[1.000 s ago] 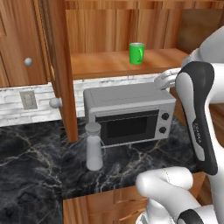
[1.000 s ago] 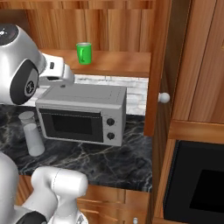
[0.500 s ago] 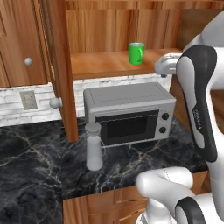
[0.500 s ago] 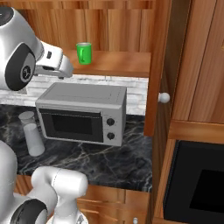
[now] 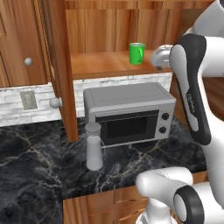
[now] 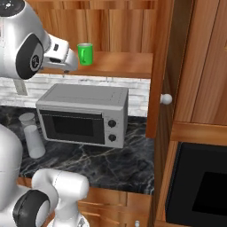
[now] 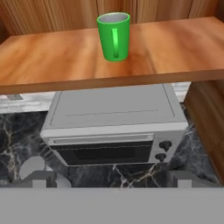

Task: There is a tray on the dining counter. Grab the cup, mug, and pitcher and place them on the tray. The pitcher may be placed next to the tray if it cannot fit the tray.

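Since the earlier frames the white arm has swung up and leftwards in the left base view, carrying the end effector (image 5: 160, 57) from beside the toaster oven to shelf height, just right of the bright green ceramic mug (image 5: 137, 53); nothing else in the scene has shifted. The end effector is released, jaws spread wide with nothing between them. The mug stands upright on the brown wooden shelf (image 5: 100, 65), in the upper middle of both base views and at top centre of the hand view, its handle turned toward the hand camera. Below it the grey metal toaster oven (image 5: 129, 113) sits on the black pale-veined marble desk (image 5: 30, 175), and the tall pale grey cylindrical pitcher (image 5: 93, 146) stands just left of the oven. To do this reach well, I would keep the hand level with the mug's middle, centre the body between the tips before advancing, and close across the cylinder rather than on the handle, staying clear of the shelf edge.
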Robot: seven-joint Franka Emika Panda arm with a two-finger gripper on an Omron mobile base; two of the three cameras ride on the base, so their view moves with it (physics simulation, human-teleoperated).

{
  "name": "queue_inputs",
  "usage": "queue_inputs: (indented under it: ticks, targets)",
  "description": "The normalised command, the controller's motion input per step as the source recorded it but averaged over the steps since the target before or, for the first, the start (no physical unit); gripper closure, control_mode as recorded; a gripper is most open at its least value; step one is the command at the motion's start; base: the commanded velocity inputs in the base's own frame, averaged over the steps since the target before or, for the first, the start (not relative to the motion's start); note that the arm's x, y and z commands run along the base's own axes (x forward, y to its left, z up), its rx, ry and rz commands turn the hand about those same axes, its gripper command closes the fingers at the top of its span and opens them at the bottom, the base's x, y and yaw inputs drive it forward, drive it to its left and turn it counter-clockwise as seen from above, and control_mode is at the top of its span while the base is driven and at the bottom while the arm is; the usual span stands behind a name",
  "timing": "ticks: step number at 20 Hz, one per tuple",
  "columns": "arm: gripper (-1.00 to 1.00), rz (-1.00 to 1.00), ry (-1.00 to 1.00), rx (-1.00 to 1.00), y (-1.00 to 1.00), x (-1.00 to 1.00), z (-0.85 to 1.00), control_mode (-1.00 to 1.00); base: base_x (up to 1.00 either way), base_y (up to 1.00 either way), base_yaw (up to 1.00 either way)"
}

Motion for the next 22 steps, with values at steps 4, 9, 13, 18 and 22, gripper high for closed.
queue_inputs:
  ticks: [4, 9, 13, 18, 22]
  targets:
    - [-1.00, 0.00, -0.02, 0.00, 0.00, 0.46, -0.02, -1.00, 0.00, 0.00, 0.00]
    - [-1.00, 0.00, -0.08, 0.00, 0.00, 0.40, -0.07, -1.00, 0.00, 0.00, 0.00]
    - [-1.00, 0.02, -0.04, 0.00, 0.00, 0.36, -0.15, -1.00, 0.00, 0.00, 0.00]
    - [-1.00, 0.01, 0.00, 0.00, 0.00, 0.45, -0.10, -1.00, 0.00, 0.00, 0.00]
    - [-1.00, 0.00, 0.00, 0.00, 0.00, 0.47, 0.00, -1.00, 0.00, 0.00, 0.00]
